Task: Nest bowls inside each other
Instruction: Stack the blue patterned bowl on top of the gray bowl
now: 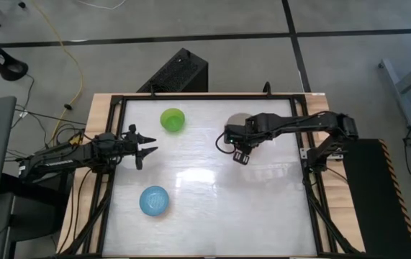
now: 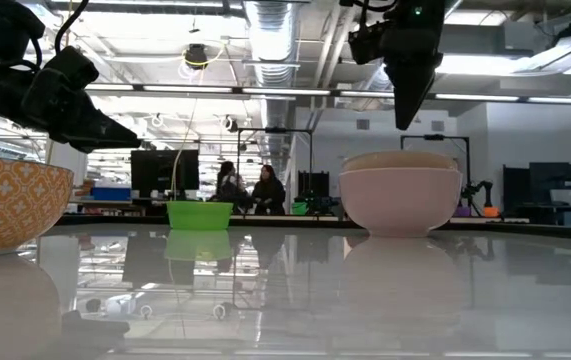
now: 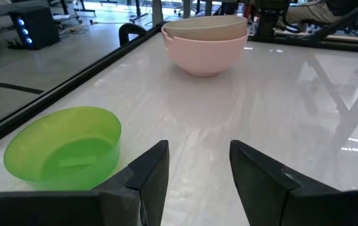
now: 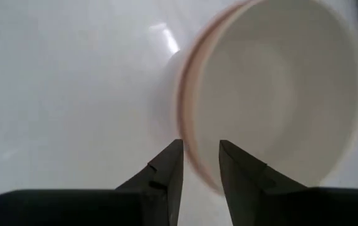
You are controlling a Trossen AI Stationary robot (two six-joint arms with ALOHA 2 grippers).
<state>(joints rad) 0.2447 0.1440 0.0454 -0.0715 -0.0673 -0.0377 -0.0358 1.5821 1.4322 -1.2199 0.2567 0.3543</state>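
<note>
Two nested bowls: cream bowl [image 3: 205,26] sits inside pink bowl [image 3: 207,53]

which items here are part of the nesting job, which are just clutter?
Job:
cream bowl nested in pink bowl
green bowl
blue bowl
right tool, open above the pink stack
left tool, open, waiting near the table's left edge

Not part of it:
black box on the floor

Cream bowl [image 3: 205,26] nested in pink bowl [image 3: 207,53], upright; green bowl [image 1: 172,119], blue bowl [image 1: 154,201] apart.
</note>
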